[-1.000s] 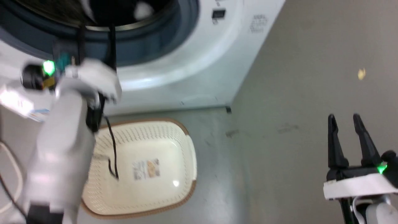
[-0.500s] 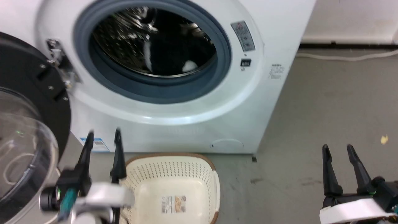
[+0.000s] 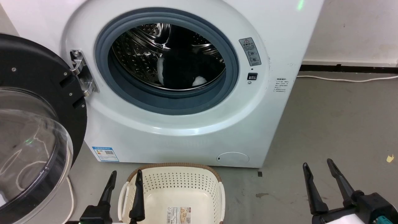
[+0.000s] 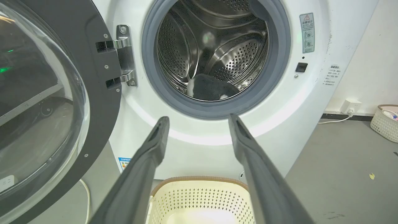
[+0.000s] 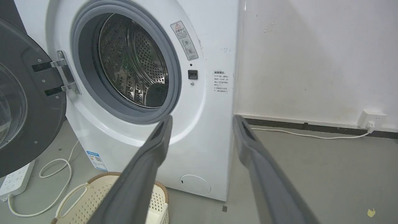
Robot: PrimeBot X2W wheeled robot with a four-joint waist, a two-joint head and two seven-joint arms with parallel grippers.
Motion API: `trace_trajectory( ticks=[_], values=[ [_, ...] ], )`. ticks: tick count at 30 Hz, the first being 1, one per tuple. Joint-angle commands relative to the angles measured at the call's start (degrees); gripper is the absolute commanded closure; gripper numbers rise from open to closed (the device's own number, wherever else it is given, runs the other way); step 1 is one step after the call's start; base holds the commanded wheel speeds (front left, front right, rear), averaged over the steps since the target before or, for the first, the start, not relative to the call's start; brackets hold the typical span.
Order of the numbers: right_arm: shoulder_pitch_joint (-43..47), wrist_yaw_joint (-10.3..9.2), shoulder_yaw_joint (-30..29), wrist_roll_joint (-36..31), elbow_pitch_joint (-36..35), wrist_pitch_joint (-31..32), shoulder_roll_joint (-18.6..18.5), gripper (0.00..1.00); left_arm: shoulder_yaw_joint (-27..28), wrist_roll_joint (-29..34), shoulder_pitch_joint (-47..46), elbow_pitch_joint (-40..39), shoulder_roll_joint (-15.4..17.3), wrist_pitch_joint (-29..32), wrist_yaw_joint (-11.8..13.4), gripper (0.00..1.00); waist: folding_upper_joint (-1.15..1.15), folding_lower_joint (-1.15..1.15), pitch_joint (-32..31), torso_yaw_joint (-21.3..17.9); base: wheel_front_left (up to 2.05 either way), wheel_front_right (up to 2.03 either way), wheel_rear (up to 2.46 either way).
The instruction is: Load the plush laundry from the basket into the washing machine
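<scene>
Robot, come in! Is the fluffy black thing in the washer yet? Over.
Left gripper open, empty; right gripper open, empty. Plush laundry inside the washing machine. Door wide open, nothing across the opening.

I see a white washing machine (image 3: 174,137) with grey seal (image 3: 168,107) and hole-dotted steel drum (image 3: 136,56), black plush laundry (image 3: 183,73) patched white, a cream perforated basket (image 3: 177,183) rimmed brown, grey floor (image 3: 326,124).
</scene>
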Motion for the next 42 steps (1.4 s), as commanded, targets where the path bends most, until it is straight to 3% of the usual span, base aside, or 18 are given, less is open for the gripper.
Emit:
trace_trajectory(
  ticks=[1,5,6,42],
  values=[
    [0.96,-0.05,-0.02,0.77,-0.10,-0.25,-0.04,0.00,0.24,0.17,0.34,0.18,-0.21,-0.30,-0.14,0.00,0.00,0.00,0.02,-0.03,0.00,0.00,0.00],
    [0.58,-0.05,-0.16,2.14,0.06,-0.25,-0.04,0.00,1.02,0.45,-0.27,1.04,-0.35,-0.30,-1.13,0.00,0.00,0.00,0.29,-0.27,0.00,0.00,0.00],
    [0.01,0.00,-0.14,2.00,0.03,0.00,0.00,1.00,1.03,0.08,-0.10,0.99,-0.13,0.00,-1.23,1.00,0.00,0.00,0.29,-0.27,0.00,0.00,0.00],
    [-1.21,-0.01,0.26,0.11,-0.46,4.00,-0.01,1.00,2.31,2.75,-1.70,0.26,-0.42,4.00,-1.45,1.00,0.00,0.00,-0.07,0.09,0.00,0.00,0.00]
  ],
)
